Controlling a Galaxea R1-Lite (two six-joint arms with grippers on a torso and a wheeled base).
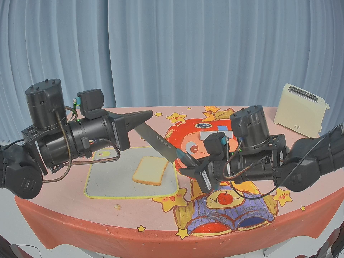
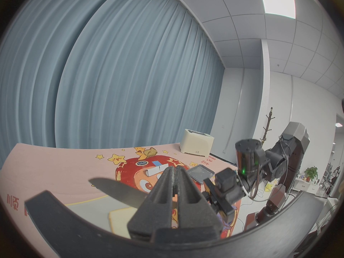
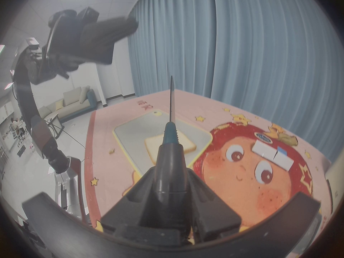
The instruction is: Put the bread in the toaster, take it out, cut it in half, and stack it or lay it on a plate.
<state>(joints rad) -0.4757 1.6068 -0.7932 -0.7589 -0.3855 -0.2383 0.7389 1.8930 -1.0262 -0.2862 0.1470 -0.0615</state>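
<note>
Now the right gripper (image 1: 188, 168) is holding a knife (image 1: 157, 140), fingers clamped on its handle, blade slanting over the bread (image 1: 150, 170) lying whole on the cutting board (image 1: 107, 178). The left gripper (image 1: 147, 114) is hovering above, fingers pressed together, empty.

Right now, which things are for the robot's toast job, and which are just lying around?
For the job: pale square bread slice; grey cutting mat with a yellow edge, under it; steel knife with a teal handle, held by the right gripper; cream toaster.
Lying about: white paper strips with a blue tab; small crumb near the mat.
</note>
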